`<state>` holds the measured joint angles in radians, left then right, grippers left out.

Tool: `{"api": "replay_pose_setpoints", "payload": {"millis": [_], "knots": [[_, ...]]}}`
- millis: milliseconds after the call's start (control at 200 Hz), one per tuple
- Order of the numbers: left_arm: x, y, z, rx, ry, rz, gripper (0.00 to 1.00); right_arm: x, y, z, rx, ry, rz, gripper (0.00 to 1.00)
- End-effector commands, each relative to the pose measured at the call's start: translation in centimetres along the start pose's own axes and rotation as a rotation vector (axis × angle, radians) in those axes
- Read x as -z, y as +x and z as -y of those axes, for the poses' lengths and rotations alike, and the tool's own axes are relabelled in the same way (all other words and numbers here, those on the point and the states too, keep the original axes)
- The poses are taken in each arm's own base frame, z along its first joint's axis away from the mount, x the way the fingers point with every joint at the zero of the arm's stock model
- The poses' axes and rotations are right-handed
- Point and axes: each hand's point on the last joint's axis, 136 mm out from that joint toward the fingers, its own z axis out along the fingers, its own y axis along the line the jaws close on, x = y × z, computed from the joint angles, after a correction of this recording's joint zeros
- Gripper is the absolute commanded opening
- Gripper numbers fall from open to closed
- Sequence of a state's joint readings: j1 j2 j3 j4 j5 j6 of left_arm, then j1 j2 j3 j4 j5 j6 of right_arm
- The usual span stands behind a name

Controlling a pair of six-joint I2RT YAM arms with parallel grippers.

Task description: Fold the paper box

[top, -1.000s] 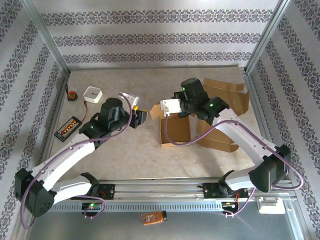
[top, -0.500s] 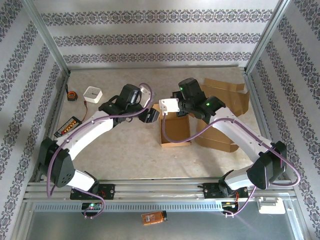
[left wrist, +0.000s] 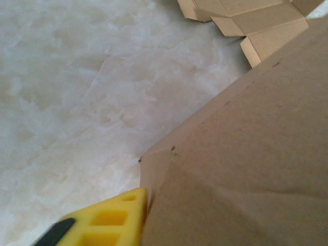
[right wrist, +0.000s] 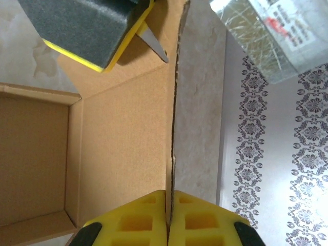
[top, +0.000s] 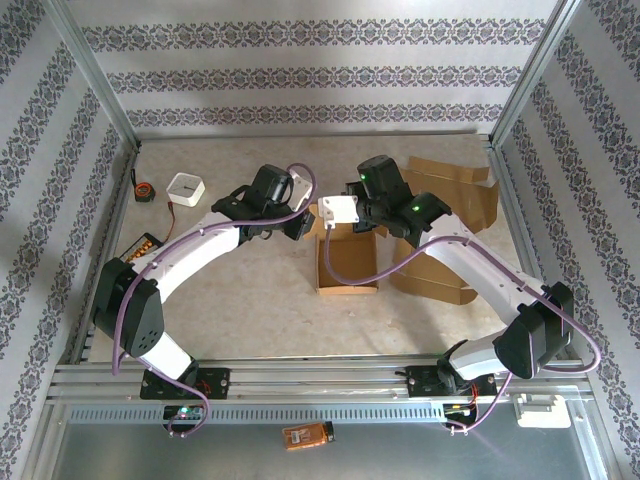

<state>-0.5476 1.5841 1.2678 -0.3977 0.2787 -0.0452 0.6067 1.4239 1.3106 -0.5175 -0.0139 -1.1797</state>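
Top view, paper box [top: 347, 262]: brown, open-topped, upright near the middle of the tabletop [top: 250, 300], between the two arms.
Top view, left tool [top: 296, 226]: at the box's rear left corner. Whether it is clenched or released cannot be told.
Top view, right tool [top: 350, 226]: at the box's rear edge, just beside the left tool.
Top view, flat cardboard [top: 450, 185]: blanks lying right of the box, partly under the right arm.
Top view, other items: white square box [top: 186, 188] and tape measure [top: 146, 191] at rear left. A black tray [top: 135, 256] lies near the left edge, well apart from the paper box.
Left wrist view, finger [left wrist: 115, 215]: one yellow finger at the lower edge, touching a broad brown panel of the paper box [left wrist: 246, 164]. The other finger is hidden, so the grip is not confirmed.
Left wrist view, flat cardboard [left wrist: 246, 18]: at the top edge, apart from the panel.
Right wrist view, right tool [right wrist: 168, 201]: both yellow fingers are pressed together on the thin edge of the flap [right wrist: 128, 128], clenched on the paper box.
Right wrist view, box interior [right wrist: 31, 154]: open, left of the flap.
Right wrist view, left tool's pad [right wrist: 84, 23]: dark with a yellow rim, at the flap's far end.
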Motion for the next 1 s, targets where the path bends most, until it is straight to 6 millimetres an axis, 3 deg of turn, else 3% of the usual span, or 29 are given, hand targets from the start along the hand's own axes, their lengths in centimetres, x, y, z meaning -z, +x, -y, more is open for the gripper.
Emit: {"api": "replay_pose_setpoints", "payload": {"millis": [0,25,55,95,130,275,425,580,725,994], "knots": [[0.9,-1.7,-0.5,-0.033,-0.036,0.035,0.1,0.2,-0.4,-0.1,-0.042,0.013,0.008,0.15],[0.8,-1.6,-0.6,-0.041,-0.045,0.029,0.07,0.3,-0.3,-0.1,-0.064,0.018,0.005,0.18],[0.8,-1.5,-0.8,-0.056,-0.053,0.025,0.04,0.6,-0.2,0.1,-0.108,0.03,-0.003,0.38],[0.7,-1.4,-1.0,-0.072,-0.063,0.02,0.01,0.9,0.2,0.4,-0.17,0.052,-0.015,0.54],[0.7,-1.4,-1.0,-0.087,-0.063,0.018,0.0,1.1,0.7,0.7,-0.247,0.075,-0.029,0.62],[0.5,-1.7,-1.2,-0.12,-0.075,0.016,0.0,2.3,2.6,0.8,-0.613,0.092,-0.048,0.77],[0.5,-2.2,-1.8,-0.114,-0.113,0.015,0.0,3.0,5.4,0.4,-0.901,0.149,-0.129,0.86],[0.5,-2.8,-2.4,-0.111,-0.17,0.025,0.0,2.7,7.8,-0.7,-1.109,0.182,-0.266,0.74],[0.3,-3.2,-2.1,-0.111,-0.171,0.029,0.0,1.4,8.5,-2.3,-1.173,0.138,-0.336,0.58],[0.4,-3.3,-2.0,-0.109,-0.193,0.027,0.0,0.5,9.2,-2.2,-1.233,0.15,-0.391,0.38]]}}
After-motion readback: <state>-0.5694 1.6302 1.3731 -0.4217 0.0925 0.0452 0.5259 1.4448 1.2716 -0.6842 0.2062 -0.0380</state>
